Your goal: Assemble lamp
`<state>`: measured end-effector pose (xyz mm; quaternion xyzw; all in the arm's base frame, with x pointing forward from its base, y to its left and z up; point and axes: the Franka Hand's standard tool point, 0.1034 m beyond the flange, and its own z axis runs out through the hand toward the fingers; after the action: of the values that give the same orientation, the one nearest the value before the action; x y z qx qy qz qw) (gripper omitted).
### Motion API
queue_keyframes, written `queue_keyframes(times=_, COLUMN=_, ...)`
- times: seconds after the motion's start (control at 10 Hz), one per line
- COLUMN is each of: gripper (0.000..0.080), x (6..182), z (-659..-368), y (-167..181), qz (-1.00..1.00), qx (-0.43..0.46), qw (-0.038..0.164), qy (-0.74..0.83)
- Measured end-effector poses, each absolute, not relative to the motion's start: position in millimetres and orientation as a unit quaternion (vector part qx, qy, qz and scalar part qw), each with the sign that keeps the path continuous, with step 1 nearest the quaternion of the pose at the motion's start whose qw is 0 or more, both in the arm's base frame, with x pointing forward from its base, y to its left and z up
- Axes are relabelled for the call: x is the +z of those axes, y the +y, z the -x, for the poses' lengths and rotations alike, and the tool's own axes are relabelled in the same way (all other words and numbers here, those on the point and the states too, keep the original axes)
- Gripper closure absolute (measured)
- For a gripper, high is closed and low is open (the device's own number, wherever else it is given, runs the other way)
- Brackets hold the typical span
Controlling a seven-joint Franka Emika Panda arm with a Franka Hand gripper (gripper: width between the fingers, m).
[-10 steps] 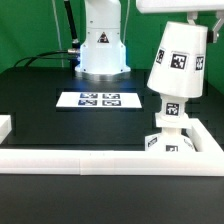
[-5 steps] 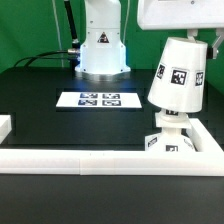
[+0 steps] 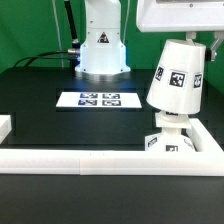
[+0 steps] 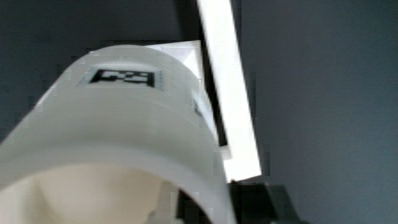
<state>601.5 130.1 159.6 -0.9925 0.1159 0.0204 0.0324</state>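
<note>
Jaws on tilted shade above bulb and base.

My exterior camera sits low at the table's front edge, facing the arm's base at twelve o'clock, mid-distance. My wrist camera looks down along the shade, very close. Both share the shade, at three o'clock in the exterior view.
</note>
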Motion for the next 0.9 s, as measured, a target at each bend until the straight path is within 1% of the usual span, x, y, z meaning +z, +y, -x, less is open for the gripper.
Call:
queue_keyframes(times=0.1, gripper=0.0754, x=160.2, z=-601.9, y=128.9, qz=0.992, qx=0.02, qw=0.033, qy=0.116)
queue_keyframes(times=0.2, gripper=0.0565, x=160.4, z=-602.2, y=127.9, qz=0.992, qx=0.02, qw=0.033, qy=0.117)
queue_keyframes(times=0.3, gripper=0.0565, x=160.8, z=-602.3, y=127.6, qz=0.992, qx=0.019, qw=0.033, qy=0.117)
queue_keyframes(times=0.4, gripper=0.0363, x=161.2, z=-602.6, y=127.1, qz=0.992, qx=0.019, qw=0.033, qy=0.118)
queue_keyframes(times=0.5, gripper=0.0227, x=162.1, z=-602.8, y=126.9, qz=0.992, qx=0.018, qw=0.033, qy=0.118)
queue_keyframes(times=0.6, gripper=0.0227, x=163.4, z=-602.6, y=126.7, qz=0.992, qx=0.018, qw=0.033, qy=0.118)
queue_keyframes(times=0.7, gripper=0.0123, x=165.8, z=-600.8, y=126.7, qz=0.992, qx=0.018, qw=0.033, qy=0.12)
queue_keyframes(times=0.8, gripper=0.0107, x=169.0, z=-596.9, y=127.0, qz=0.991, qx=0.019, qw=0.034, qy=0.124)
queue_keyframes(times=0.9, gripper=0.0107, x=170.9, z=-590.4, y=127.6, qz=0.99, qx=0.021, qw=0.034, qy=0.135)
